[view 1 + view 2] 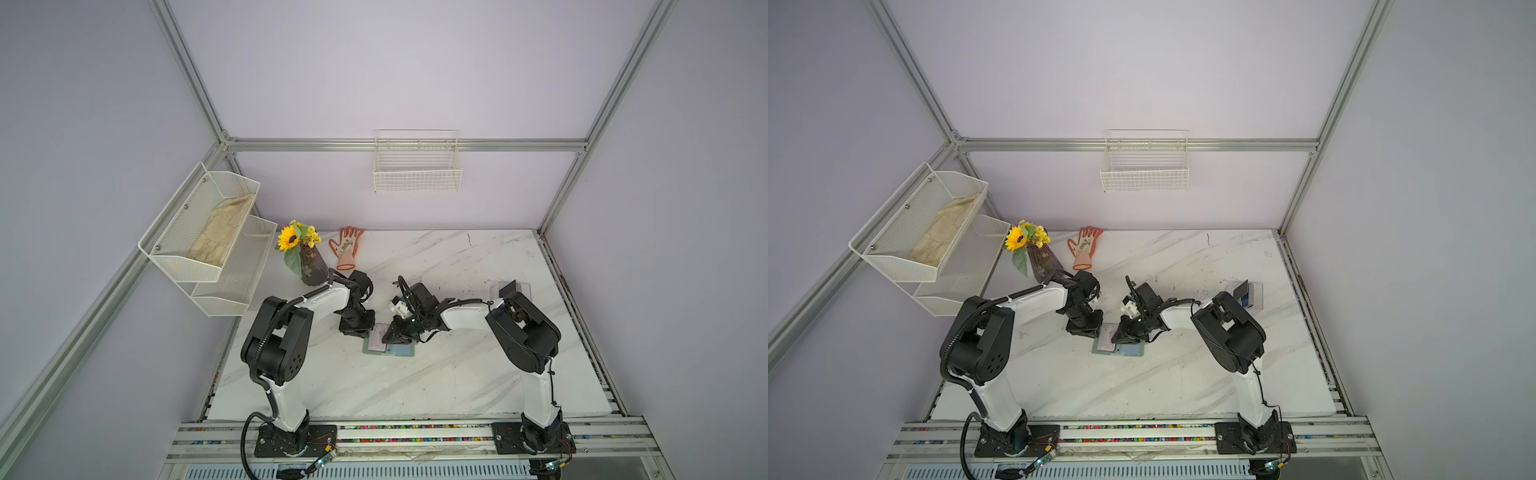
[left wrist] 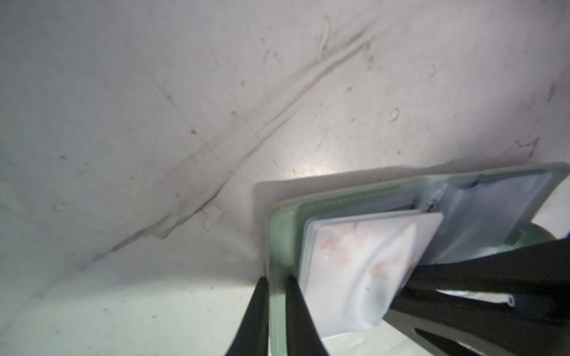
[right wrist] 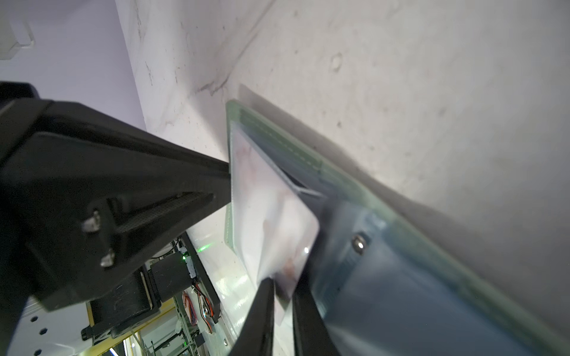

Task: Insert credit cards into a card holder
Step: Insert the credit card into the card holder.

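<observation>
Looks down on the scuffed marble table (image 2: 154, 123). Shows the card holder (image 2: 285, 231) lying open there, bluish sleeves (image 2: 481, 222) facing up. Pinches its green cover edge in the left gripper (image 2: 276, 282). Shows the pale pink card (image 2: 354, 271) tilted over the sleeves, with the right gripper (image 2: 402, 291) at its edge.

**Holder open, pink card on its sleeves**
Your sage-green holder (image 1: 401, 351) lies open and flat mid-counter, with its bluish clear sleeves facing up. The pale pink card (image 2: 354, 271) sits askew on the left sleeve stack. Your black card (image 1: 1241, 289) and blue card (image 1: 1249, 300) sit together far right, well apart from it.
</observation>
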`<move>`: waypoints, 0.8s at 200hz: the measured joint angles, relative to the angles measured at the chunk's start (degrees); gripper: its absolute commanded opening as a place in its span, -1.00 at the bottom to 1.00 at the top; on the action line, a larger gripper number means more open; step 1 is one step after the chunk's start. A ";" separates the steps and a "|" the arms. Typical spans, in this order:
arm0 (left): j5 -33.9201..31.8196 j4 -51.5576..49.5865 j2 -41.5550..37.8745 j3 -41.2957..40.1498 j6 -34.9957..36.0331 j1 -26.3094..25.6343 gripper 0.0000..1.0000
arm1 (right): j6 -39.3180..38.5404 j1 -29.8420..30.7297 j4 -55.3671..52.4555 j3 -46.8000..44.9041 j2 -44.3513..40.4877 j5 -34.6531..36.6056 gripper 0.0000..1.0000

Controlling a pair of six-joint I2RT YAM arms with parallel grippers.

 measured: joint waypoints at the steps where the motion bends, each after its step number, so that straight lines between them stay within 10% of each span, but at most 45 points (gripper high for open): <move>1: 0.04 0.00 0.00 0.00 0.00 0.00 -0.73 | -0.02 0.00 -0.11 0.00 -0.04 0.15 -0.58; 44: 0.57 0.02 0.04 0.00 0.02 0.00 -0.73 | -1.68 0.17 -6.14 0.70 -3.52 4.87 -0.24; 160: 0.46 -3.96 0.33 2.25 0.70 0.37 -0.72 | -6.16 0.20 -18.60 4.09 -7.21 24.57 -0.23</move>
